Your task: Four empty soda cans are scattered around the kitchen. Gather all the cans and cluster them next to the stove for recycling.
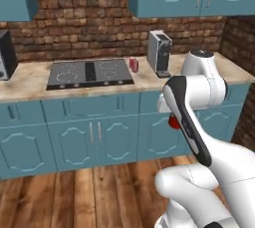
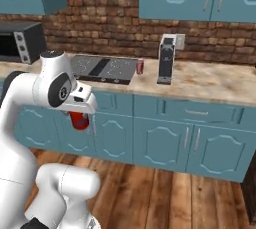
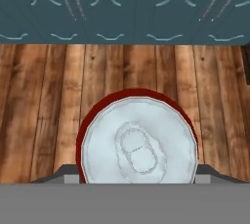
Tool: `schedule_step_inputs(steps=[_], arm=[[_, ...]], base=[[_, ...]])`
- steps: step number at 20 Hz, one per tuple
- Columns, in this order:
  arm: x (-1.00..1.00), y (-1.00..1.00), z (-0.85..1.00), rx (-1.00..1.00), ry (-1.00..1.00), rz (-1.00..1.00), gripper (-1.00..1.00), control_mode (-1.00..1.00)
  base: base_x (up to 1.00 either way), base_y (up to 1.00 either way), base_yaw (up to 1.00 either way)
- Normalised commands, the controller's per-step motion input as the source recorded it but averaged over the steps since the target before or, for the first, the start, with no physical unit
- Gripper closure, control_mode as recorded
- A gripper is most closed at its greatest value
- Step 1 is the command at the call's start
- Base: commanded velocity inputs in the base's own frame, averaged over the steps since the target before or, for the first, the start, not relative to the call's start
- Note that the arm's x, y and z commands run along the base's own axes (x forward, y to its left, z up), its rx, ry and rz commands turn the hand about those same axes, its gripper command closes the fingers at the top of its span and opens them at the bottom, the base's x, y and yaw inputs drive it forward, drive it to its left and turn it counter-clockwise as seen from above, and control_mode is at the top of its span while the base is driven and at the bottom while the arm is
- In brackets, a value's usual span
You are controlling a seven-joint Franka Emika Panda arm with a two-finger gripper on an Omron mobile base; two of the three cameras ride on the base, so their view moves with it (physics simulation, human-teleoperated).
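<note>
My end effector (image 3: 138, 181) is pinching a red can (image 3: 138, 142) from both sides, silver top facing the hand view, held in the air above the wooden floor (image 3: 44, 105) before the cabinets. Another red can (image 1: 133, 64) stands on the counter (image 1: 30, 85), just beside the stove (image 1: 89, 73).

Two base views from behind the arm, left and right, facing forward and down at the same counter (image 1: 30, 85): stove (image 1: 89, 73) upper middle of the left view, upper left of the right. Hand view close above a held red can (image 3: 139, 140), facing down at plank floor (image 3: 44, 100).
</note>
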Motion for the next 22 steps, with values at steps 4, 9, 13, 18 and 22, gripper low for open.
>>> schedule_step_inputs(steps=[4, 9, 13, 18, 22], arm=[[0.00, 0.00, 0.00, 0.00, 0.00, 0.00, 1.00, 1.00], [0.00, 0.00, 0.00, 0.00, 0.00, 0.00, 1.00, 1.00], [0.00, 0.00, 0.00, 0.00, 0.00, 0.00, 1.00, 1.00], [0.00, 0.00, 0.00, 0.00, 0.00, 0.00, 1.00, 1.00], [0.00, 0.00, 0.00, 0.00, 0.00, 0.00, 1.00, 1.00]], base=[[1.00, -0.02, -0.03], [0.88, 0.02, -0.06], [0.86, 0.06, -0.05], [0.75, -0.09, 0.00], [0.56, -0.08, 0.00]])
